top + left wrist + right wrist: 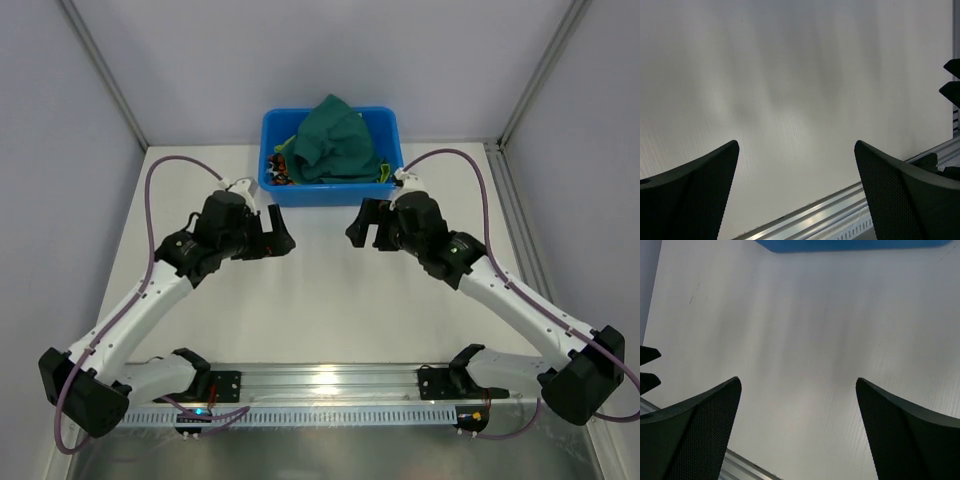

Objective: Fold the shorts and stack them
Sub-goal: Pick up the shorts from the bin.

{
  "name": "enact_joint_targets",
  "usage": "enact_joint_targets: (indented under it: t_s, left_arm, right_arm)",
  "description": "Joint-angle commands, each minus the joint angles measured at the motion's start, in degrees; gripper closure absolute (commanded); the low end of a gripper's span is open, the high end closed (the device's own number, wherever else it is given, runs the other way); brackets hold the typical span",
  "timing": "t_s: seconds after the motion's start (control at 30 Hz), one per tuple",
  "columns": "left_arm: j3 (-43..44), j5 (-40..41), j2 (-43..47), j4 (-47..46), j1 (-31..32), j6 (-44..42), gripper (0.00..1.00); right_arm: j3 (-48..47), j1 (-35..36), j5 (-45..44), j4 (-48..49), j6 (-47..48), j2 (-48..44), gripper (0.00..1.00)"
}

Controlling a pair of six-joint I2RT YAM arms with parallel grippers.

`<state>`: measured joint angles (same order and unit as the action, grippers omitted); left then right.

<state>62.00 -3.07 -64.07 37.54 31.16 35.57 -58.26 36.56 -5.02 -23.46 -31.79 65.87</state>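
Observation:
The dark teal-green shorts (335,140) lie heaped on top in the blue tub (331,193) at the back of the table. A strip of lime yellow-green shorts (385,172) shows at the heap's right edge. A bit of the camouflage shorts (279,168) shows at its left edge. My left gripper (280,235) is open and empty, just in front of the tub's left corner. My right gripper (362,229) is open and empty, in front of the tub's right half. Both wrist views show wide-apart fingers over bare white table.
The tub's front wall (855,245) shows at the top of the right wrist view. A metal rail (330,385) runs along the near edge between the arm bases. Grey walls close in the table at the left, right and back.

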Motion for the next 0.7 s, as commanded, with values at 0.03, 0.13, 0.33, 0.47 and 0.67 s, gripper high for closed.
enact_joint_targets:
  t_s: [0.03, 0.13, 0.33, 0.47, 0.67]
  left_arm:
    - [1.8, 7.5, 1.67, 0.07, 0.04, -2.7, 0.01]
    - [6.1, 10.71, 0.01, 2.71, -0.13, -4.54, 0.01]
    - [8.5, 11.33, -0.27, 2.72, -0.4, -2.71, 0.01]
    - [5.25, 11.95, 2.11, 2.36, -0.4, -0.42, 0.01]
    - [-0.02, 11.51, 4.39, 2.36, -0.4, 1.16, 0.01]
  right_arm:
    - [0.26, 0.09, -5.32, 8.07, 2.68, -1.8, 0.0]
    - [-4.83, 0.09, -10.17, 13.5, 8.92, 2.5, 0.01]
    - [-21.35, 0.01, -15.89, 20.02, 21.94, 23.11, 0.0]
    - [-34.95, -0.17, -12.66, 20.91, 26.86, 37.91, 0.02]
    - [-45.95, -0.17, -7.82, 26.09, 33.81, 54.51, 0.06]
